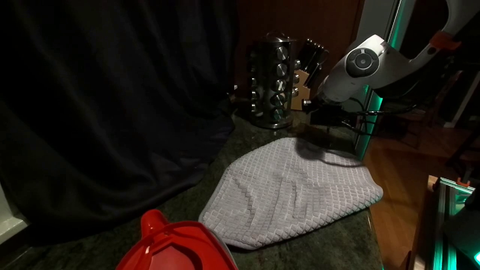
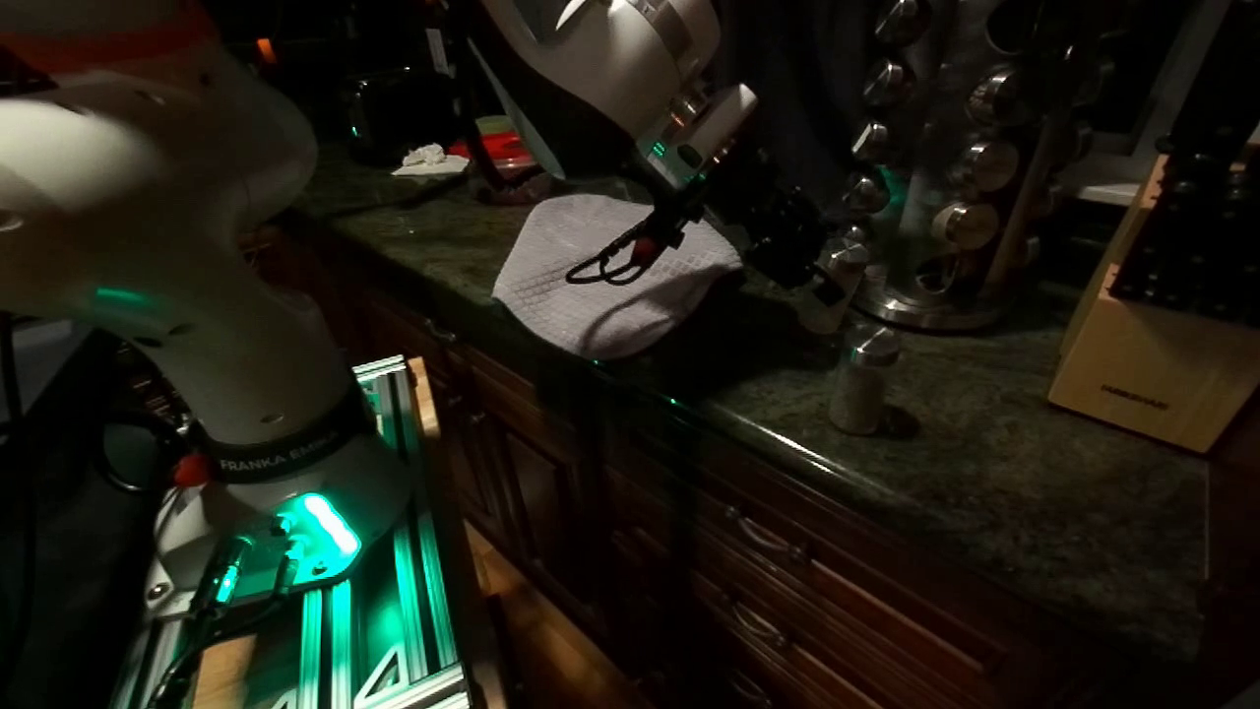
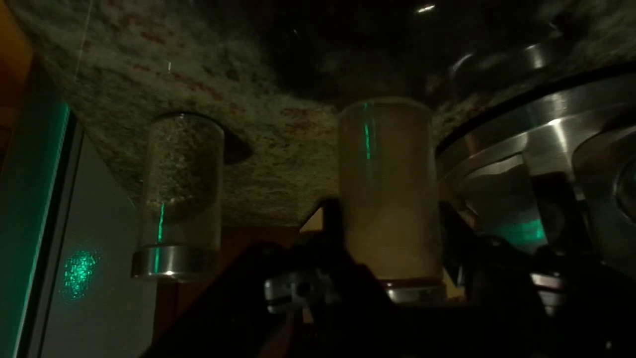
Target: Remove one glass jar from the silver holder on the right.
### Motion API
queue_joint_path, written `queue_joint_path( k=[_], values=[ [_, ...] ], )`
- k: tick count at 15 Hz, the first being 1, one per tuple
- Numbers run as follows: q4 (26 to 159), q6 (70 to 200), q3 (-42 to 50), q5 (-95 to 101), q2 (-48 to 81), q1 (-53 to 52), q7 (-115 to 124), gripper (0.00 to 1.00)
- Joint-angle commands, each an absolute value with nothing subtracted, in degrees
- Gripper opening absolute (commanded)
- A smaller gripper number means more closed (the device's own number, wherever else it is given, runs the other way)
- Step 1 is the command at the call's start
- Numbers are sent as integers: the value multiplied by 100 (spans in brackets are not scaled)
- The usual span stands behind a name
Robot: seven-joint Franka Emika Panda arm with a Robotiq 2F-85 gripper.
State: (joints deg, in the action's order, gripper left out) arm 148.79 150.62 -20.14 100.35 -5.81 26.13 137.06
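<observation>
My black hand (image 3: pixel 390 214) grips a cylindrical, tan-brown glass jar (image 3: pixel 390 164) beside the tall silver metal holder (image 1: pixel 267 79); near it, an upright silver-lidded glass cylinder (image 3: pixel 181 184).

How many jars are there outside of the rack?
2: one jar held in the claw, another jar standing on the counter. More may be hidden behind the rack.
</observation>
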Motion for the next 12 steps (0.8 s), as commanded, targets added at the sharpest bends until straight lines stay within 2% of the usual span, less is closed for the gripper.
queue_joint_path(
  k=[1,3,4,10,11,12],
  values=[
    [14714,14690,-2107,10349,-130,2571,14298,24],
    [14663,14569,-2140,10411,7,2563,14442,24],
    [14640,14506,-1257,10417,73,1659,14454,24],
    [14514,14305,-513,10434,221,785,14536,25],
    [14501,14296,-443,10408,229,703,14523,73],
    [14484,14313,-382,10399,221,636,14519,73]
  ],
)
